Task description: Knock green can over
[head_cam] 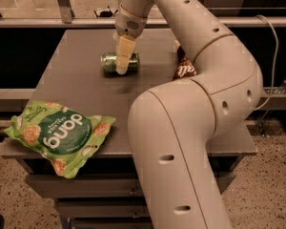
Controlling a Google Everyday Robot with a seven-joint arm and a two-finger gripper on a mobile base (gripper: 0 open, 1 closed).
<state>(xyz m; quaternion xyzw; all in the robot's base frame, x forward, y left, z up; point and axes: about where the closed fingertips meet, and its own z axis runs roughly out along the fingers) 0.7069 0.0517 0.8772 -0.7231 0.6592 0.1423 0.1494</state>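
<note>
The green can (111,63) lies on its side on the grey table (76,89), toward the back middle. My gripper (123,60) hangs from the arm right over the can. Its pale fingers (125,52) point down in front of the can's right half and hide part of it. The fingers look touching or nearly touching the can.
A large green "dang" snack bag (59,133) lies flat at the table's front left corner, overhanging the edge. A dark brown snack bag (185,68) sits at the back right, partly behind my arm. My big white arm (181,128) covers the table's right side.
</note>
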